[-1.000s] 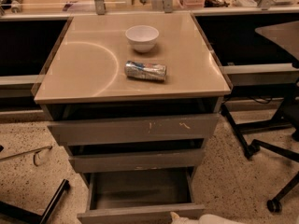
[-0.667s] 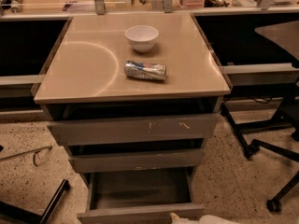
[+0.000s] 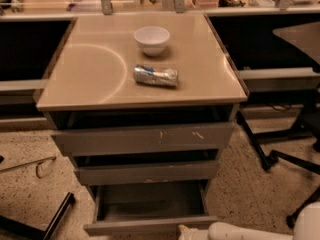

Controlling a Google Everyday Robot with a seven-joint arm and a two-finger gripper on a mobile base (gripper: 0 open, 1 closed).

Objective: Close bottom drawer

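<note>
While the squat grey drawer cabinet with its glossy tan top fills the middle of the view, none of its three handleless drawers sits flush, and the job looks hardly begun. The widest grey drawer with pale scratch marks, at the top, stands out a little, and the medium-width grey drawer under it does likewise. The narrowest grey drawer with a plain flat front, lowest of the three, is pulled out much farther than the others, with its shallow grey box open to view. It has yet to be pushed all the way in.

The robot's white arm enters at the bottom right edge. Its pale gripper lies just beside the right part of that drawer's front panel and is perhaps touching it, though contact cannot be confirmed. The gripper is fully open and holds nothing.

On the cabinet top stand a small round white bowl and, nearer, a crushed silver-and-blue can lying on its side. Neither plays a part in the task.
</note>
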